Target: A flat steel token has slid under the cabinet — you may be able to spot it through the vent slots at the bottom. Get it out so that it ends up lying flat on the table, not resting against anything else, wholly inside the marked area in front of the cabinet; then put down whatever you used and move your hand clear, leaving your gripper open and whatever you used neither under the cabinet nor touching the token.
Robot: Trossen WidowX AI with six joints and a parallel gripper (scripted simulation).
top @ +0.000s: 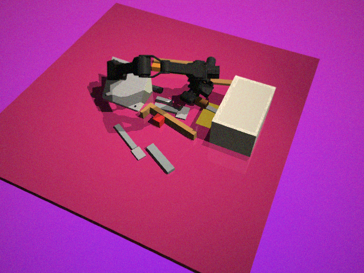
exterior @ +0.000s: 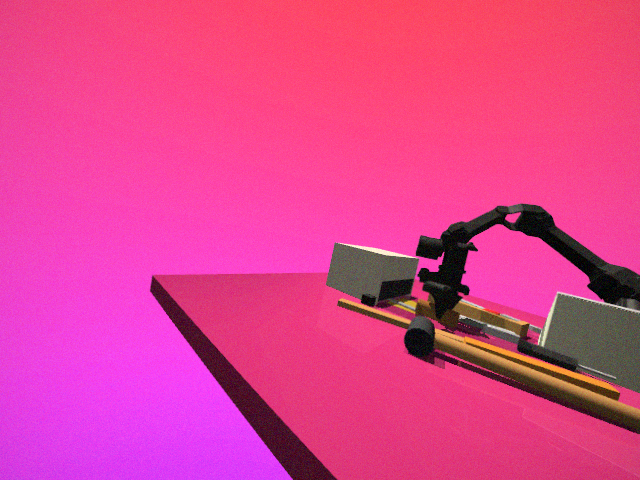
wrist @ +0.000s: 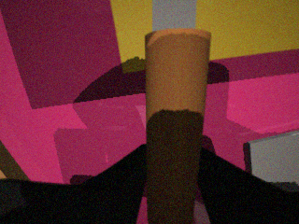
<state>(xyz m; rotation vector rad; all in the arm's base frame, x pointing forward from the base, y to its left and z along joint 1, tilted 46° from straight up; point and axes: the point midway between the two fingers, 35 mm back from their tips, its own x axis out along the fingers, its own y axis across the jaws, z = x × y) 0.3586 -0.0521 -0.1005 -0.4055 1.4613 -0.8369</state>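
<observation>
My gripper (top: 195, 99) (exterior: 440, 311) (wrist: 170, 150) is shut on the round wooden handle (top: 202, 102) (wrist: 177, 75) of a tool, low over the table. The tool's flat grey blade (top: 211, 109) (wrist: 174, 14) runs from the handle across the yellow marked area (top: 204, 118) (wrist: 248, 30) toward the cabinet. The pale cabinet (top: 244, 102) (exterior: 354, 271) stands behind that area, with a dark opening (exterior: 397, 290) low in its front. The blade's far end is hidden in these views. I cannot make out the steel token in any view.
An angled wooden bar (top: 179, 124) and a red block (top: 158, 119) lie before the marked area. A grey plate (top: 182, 112) lies near my gripper. A grey bar (top: 160, 158) and a thin grey tool (top: 124, 136) lie farther away. A wooden pole (exterior: 496, 360) with a black end lies alongside.
</observation>
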